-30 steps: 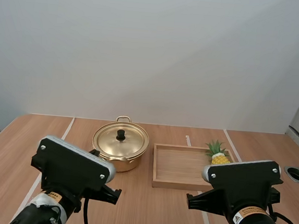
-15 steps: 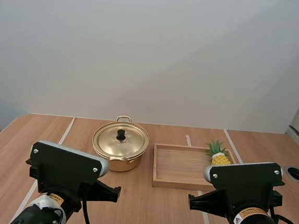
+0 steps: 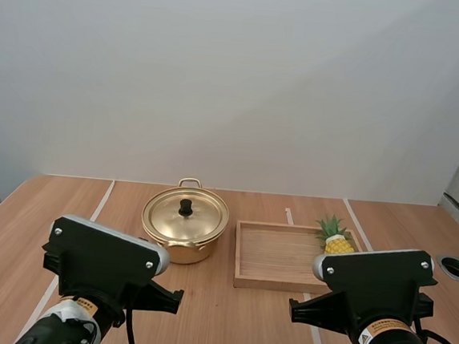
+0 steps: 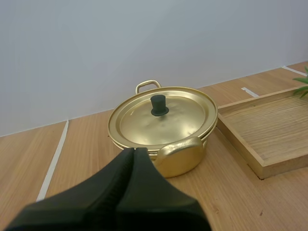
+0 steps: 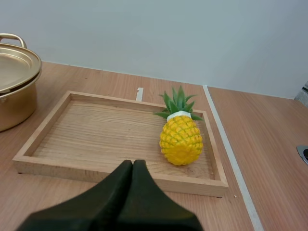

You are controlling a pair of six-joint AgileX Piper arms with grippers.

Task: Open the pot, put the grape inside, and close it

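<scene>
A golden pot (image 3: 184, 226) stands at the table's middle with its lid on, a black knob (image 3: 185, 208) on top. To its right lies a wooden tray (image 3: 277, 255) holding a small toy pineapple (image 3: 337, 241) at its far right corner. I see no grapes. In the left wrist view my left gripper (image 4: 134, 150) is shut into one dark wedge, its tip just short of the pot's (image 4: 163, 120) near handle. My right gripper (image 5: 132, 162) is also shut on nothing, its tip at the near rim of the tray (image 5: 96, 134), left of the pineapple (image 5: 181, 138).
White tape lines run across the wooden table. A round metal grommet (image 3: 456, 267) sits at the table's right edge. Bare table lies left of the pot and in front of the tray. Both arms (image 3: 105, 266) hang low at the near edge.
My left arm's wrist has levelled out from a tilt and dropped slightly. The right arm has barely moved. Pot, tray and pineapple are where they were.
</scene>
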